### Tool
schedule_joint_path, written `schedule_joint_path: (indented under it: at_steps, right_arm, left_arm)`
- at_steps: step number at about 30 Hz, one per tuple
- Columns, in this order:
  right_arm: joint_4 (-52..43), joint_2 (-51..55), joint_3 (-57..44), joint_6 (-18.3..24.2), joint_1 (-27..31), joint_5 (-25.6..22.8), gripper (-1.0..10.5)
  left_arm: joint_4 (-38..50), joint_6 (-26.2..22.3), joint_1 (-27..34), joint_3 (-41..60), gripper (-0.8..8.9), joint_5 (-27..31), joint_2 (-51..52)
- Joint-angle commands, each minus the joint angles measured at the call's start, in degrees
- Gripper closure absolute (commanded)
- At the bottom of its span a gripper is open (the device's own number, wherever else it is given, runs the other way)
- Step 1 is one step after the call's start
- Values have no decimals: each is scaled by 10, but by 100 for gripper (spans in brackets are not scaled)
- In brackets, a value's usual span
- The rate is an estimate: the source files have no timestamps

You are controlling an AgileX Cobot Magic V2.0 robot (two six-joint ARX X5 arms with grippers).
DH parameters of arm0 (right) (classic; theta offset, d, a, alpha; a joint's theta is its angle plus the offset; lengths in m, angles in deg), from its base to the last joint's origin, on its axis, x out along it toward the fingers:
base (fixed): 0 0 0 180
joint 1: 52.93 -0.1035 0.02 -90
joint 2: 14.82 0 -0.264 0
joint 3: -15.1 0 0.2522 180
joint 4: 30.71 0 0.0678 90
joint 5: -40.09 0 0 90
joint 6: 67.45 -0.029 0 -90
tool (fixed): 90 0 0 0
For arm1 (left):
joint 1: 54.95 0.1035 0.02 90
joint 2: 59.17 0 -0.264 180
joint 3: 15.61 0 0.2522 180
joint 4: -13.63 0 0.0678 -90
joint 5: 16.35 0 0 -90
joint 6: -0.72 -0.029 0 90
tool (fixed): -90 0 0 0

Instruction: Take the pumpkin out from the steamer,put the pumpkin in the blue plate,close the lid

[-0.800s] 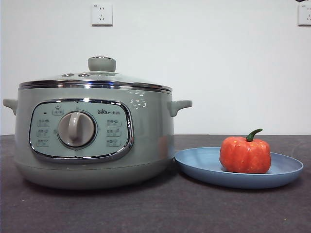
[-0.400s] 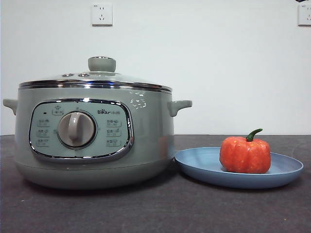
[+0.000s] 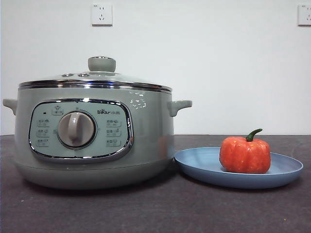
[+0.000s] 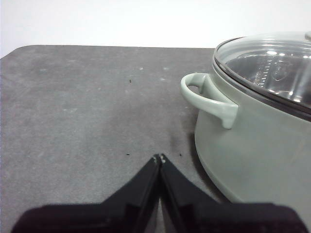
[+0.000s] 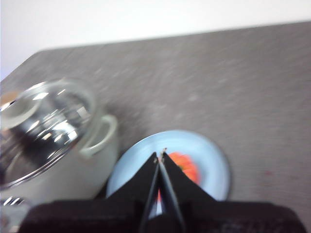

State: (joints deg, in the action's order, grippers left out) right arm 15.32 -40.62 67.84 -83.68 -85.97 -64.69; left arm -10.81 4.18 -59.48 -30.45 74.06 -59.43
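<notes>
Dark grey table (image 3: 160,208), white wall behind. Left gripper (image 4: 160,157): jaws closed, empty, beside steamer (image 3: 95,133) handle. Right gripper (image 5: 160,154): jaws closed, empty, high above blue plate (image 3: 204,167). Black tip gone from front view's top corner: arm withdrew. Pumpkin (image 3: 245,154) on plate right of steamer; lid (image 3: 97,77) seated. Task judged complete. Right wrist view blurred; steamer interior indistinct.
</notes>
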Motion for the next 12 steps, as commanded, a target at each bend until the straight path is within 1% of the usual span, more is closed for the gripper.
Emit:
schedule_joint_path:
  at_steps: [1, 4, 5, 8, 10, 12]
  right_arm:
    - [3, 25, -9, 7, 50, -2, 963]
    - [3, 39, -11, 7, 108, -3, 963]
    - [3, 43, -12, 13, 127, -3, 963]
    - [-8, 59, -29, 57, 173, 7, 963]
    - [-31, 76, -56, 92, 195, 44, 963]
    - [-73, 105, -100, 126, 214, 93, 963]
  left_arm:
    - [1, -3, 2, 9, 817, -4, 2]
    - [1, -3, 2, 9, 817, -4, 2]
    - [1, -3, 2, 9, 817, -4, 2]
    - [1, -3, 2, 9, 817, -5, 2]
    - [1, -3, 2, 9, 817, -4, 2]
    - [1, -3, 2, 9, 817, -4, 2]
